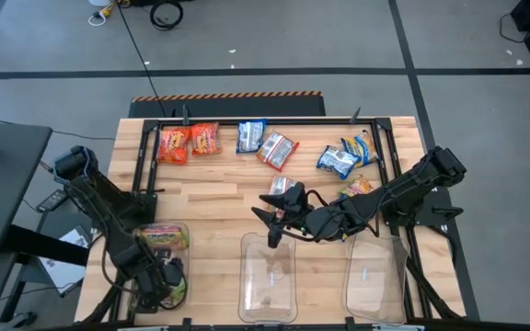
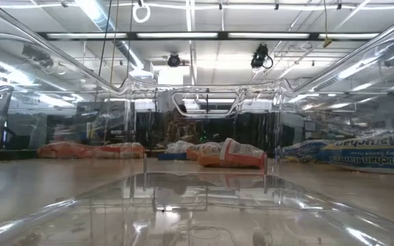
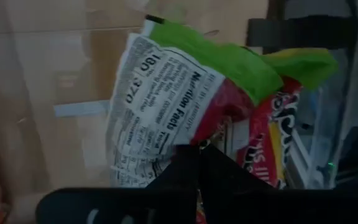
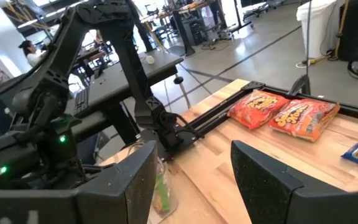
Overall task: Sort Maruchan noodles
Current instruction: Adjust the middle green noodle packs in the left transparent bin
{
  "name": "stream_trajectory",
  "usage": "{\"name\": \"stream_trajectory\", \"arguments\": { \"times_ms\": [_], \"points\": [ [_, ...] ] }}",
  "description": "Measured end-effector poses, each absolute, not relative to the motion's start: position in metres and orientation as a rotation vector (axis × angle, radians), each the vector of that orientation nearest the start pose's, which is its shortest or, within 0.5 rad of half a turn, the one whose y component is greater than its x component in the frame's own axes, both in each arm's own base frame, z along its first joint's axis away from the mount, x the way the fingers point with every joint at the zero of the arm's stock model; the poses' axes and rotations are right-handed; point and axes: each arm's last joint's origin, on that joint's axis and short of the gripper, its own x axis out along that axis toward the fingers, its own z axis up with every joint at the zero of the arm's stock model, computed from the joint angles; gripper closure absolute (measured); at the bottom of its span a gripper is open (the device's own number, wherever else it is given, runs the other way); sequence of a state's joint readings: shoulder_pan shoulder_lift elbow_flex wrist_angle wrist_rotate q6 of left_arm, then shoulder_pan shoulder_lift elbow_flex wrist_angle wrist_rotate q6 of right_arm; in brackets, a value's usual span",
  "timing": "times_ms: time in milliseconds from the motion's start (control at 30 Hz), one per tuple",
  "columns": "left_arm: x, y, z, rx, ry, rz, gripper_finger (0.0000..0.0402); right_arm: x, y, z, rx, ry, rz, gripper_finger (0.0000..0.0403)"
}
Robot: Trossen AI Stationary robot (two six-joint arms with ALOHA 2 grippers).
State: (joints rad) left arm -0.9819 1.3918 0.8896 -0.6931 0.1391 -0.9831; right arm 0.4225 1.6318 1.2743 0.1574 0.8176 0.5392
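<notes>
Down at the near left corner of the table [image 1: 210,198], the left gripper [image 1: 167,279] is pressed together on a green-yellow packet [image 3: 185,93], pinching it inside the left clear bin [image 1: 184,241]. Its wrist view shows the packet's white nutrition panel just ahead of the closed fingertips [image 3: 197,163], with an orange-red packet [image 3: 272,140] right behind it, touching it.

Over the middle of the table, the right gripper [image 1: 272,219] hangs with its fingers [image 4: 263,171] spread and nothing between them. It sits just above the far rim of the middle clear bin [image 1: 267,276], and a third clear bin [image 1: 374,276] stands beside that one, under the right arm.

Just beyond the right gripper lies one red-and-white packet [image 1: 283,187], almost touching it. Farther out from it, along the far edge of the table, two orange-red packets [image 1: 188,142] lie side by side to its left; the right wrist view shows this same pair [image 4: 284,112] ahead of the spread fingers. A blue-and-white packet [image 1: 251,136] and a red-and-white one [image 1: 277,149] lie next, overlapping at one corner. To the gripper's right, near the arm, lie two blue packets [image 1: 348,154] and a yellow one [image 1: 359,188] that the arm partly covers.

In the low view, packets [image 2: 231,154] lie flat on the table beyond the clear bin wall.
</notes>
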Motion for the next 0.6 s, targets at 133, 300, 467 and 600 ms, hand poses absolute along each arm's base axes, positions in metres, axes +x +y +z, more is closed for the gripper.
{"name": "stream_trajectory", "arguments": {
  "times_ms": [133, 300, 467, 600],
  "points": [
    [0.139, -0.218, 0.211, -0.322, 1.414, -0.378, 0.0389, 0.349, 0.132, 0.319, 0.409, 0.063, -0.426, 0.0192],
    [0.141, -0.219, 0.212, -0.332, 1.395, -0.383, 0.0379, 0.350, 0.128, 0.317, 0.392, 0.086, -0.441, 0.0192],
    [0.141, -0.219, 0.212, -0.350, 1.398, -0.369, 0.0349, 0.351, 0.124, 0.315, 0.387, 0.105, -0.430, 0.0192],
    [0.141, -0.219, 0.212, -0.356, 1.399, -0.370, 0.0312, 0.353, 0.121, 0.315, 0.384, 0.119, -0.404, 0.0192]
  ]
}}
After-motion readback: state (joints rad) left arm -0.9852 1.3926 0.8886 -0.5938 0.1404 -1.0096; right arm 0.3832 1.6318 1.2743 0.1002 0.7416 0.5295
